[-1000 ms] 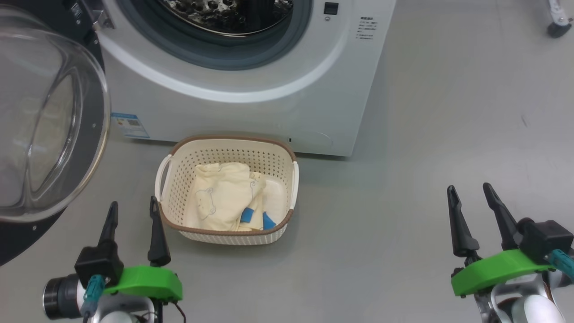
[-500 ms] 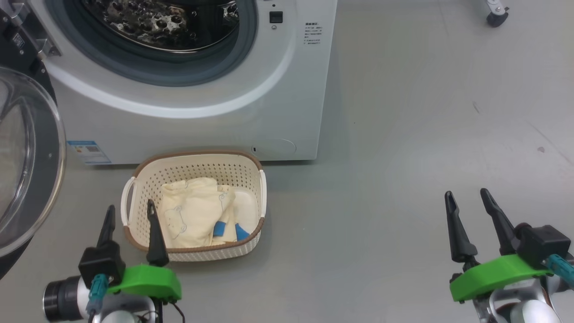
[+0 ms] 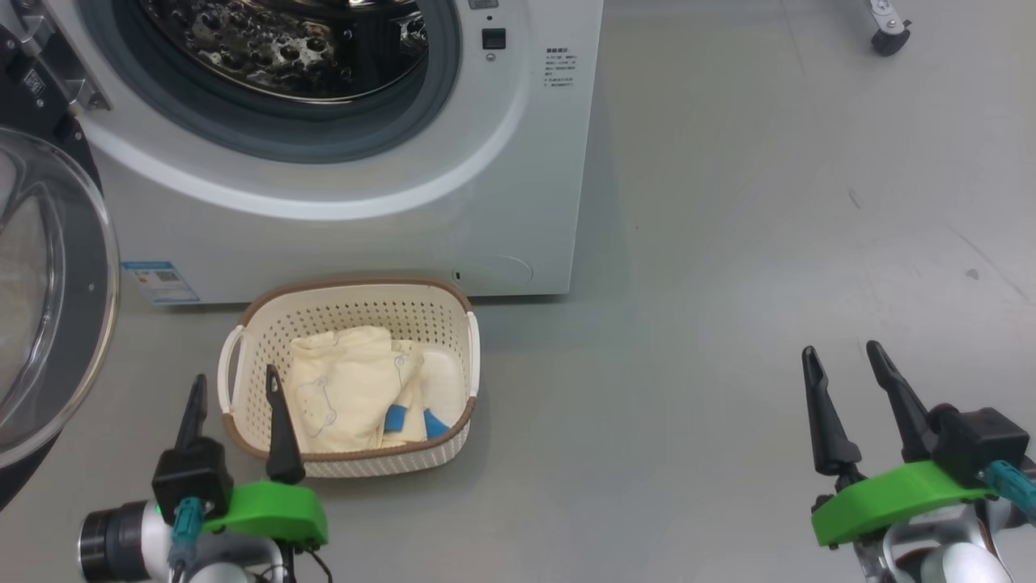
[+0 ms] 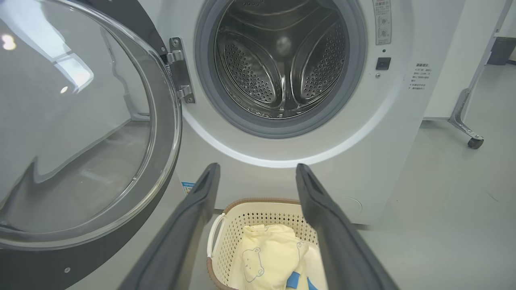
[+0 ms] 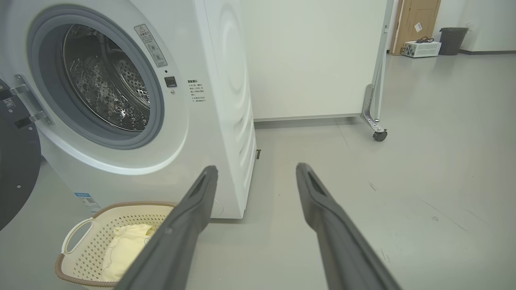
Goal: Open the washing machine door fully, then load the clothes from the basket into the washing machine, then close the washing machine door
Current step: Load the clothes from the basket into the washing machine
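Note:
The white washing machine (image 3: 348,202) stands at the back, and its washing machine door (image 3: 48,300) hangs swung open on the left, glass bowl bulging outward. The steel drum (image 4: 282,68) behind the grey seal is bare. On the floor in front sits the cream basket (image 3: 348,301) holding the cream-yellow clothes (image 3: 344,389) with a bear face and blue cuffs. My left gripper (image 3: 235,387) is open in the air, above and short of the basket, nothing between its fingers. My right gripper (image 3: 842,360) is open over bare floor far to the right.
A white wheeled partition (image 5: 375,96) stands right of the machine, one caster (image 3: 886,39) on the floor behind. A dark bin (image 5: 452,40) and a white box (image 5: 421,48) sit far back by a brown door. Grey floor stretches wide on the right.
The head camera has swung right, shifting the whole scene leftward. My left gripper now overlaps the basket's near left rim in the head view, without touching it. The right gripper has kept its pose.

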`<state>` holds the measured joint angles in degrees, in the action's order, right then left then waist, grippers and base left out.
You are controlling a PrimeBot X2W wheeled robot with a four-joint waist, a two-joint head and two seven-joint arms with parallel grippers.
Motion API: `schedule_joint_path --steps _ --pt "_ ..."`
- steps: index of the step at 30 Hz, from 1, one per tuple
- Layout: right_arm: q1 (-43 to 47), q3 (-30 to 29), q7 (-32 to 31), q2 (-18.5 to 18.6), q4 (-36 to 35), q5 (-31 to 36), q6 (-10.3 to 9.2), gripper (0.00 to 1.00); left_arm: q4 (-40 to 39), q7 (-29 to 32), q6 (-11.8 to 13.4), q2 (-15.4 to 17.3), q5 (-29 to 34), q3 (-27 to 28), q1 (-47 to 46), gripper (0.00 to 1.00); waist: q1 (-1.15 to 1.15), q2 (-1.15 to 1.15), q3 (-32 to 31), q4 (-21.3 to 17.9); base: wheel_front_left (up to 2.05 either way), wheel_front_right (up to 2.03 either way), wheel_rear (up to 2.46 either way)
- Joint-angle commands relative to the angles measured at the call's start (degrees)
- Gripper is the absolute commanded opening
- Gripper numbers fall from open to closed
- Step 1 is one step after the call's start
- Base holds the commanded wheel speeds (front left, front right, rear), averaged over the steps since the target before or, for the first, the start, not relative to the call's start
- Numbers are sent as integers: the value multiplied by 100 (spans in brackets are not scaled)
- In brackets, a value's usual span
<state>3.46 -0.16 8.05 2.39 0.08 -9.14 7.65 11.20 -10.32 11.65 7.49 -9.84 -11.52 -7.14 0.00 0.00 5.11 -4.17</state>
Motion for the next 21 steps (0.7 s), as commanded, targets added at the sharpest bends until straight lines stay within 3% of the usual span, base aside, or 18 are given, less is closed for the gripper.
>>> schedule_joint_path --steps 1,14,21 --pt "-80 116 18 49 -222 17 -16 100 -149 -41 25 116 16 170 -254 100 0 0 6 7 0 0 0" --pt "-71 120 24 49 -203 12 -16 100 -147 2 -46 118 -98 80 -266 100 0 0 -8 14 4 -4 0" --pt "-75 122 25 49 -202 14 -16 100 -201 -7 -135 158 -172 18 -254 100 0 0 -9 7 93 -93 0"
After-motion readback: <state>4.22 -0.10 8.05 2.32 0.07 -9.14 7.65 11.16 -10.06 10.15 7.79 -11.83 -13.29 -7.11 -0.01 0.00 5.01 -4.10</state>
